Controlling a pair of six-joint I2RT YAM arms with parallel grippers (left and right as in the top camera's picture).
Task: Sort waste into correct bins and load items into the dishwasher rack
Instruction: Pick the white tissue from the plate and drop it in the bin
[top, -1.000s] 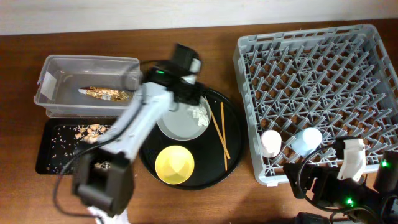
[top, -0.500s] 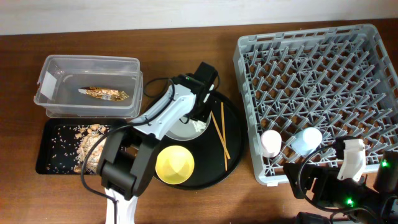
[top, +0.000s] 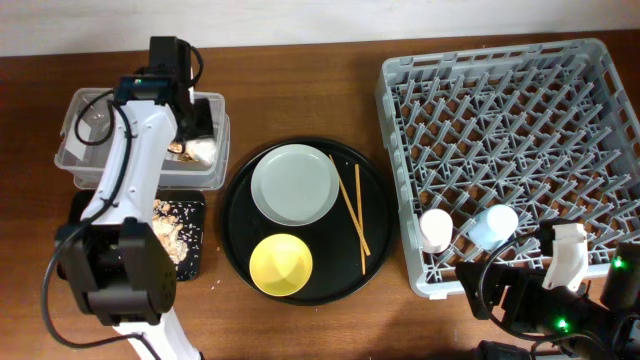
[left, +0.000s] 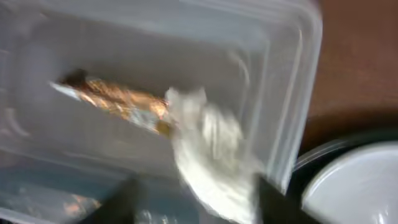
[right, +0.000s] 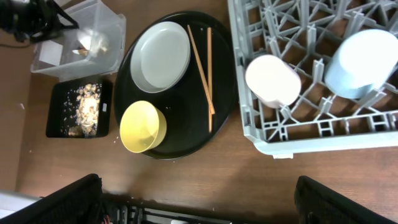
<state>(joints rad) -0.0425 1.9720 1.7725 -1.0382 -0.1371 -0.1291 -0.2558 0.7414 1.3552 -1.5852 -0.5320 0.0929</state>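
My left gripper (top: 190, 135) hangs over the right end of the clear tub (top: 90, 115). Its fingers (left: 196, 199) are spread. A white tissue (left: 208, 140) lies between them in the tub, beside the gold-brown foil wrapper (left: 115, 99). The white plate (top: 294, 184), yellow bowl (top: 280, 264) and chopsticks (top: 352, 212) sit on the round black tray (top: 375, 200). Food scraps (top: 170, 225) lie in the shallow black tray (top: 185, 250). A pale pink cup (top: 435, 229) and a blue cup (top: 494, 225) stand upside down in the grey rack (top: 520, 130). My right gripper (right: 199, 199) is open and empty.
The right arm (top: 560, 290) rests at the table's front right, below the rack's front edge. My left arm stretches from the front left up over the black tray to the tub. Bare wood lies between the round tray and the rack.
My left gripper swung from the white plate to the clear tub at the left. The tissue that lay on the plate is now in the tub. The right arm has not moved.
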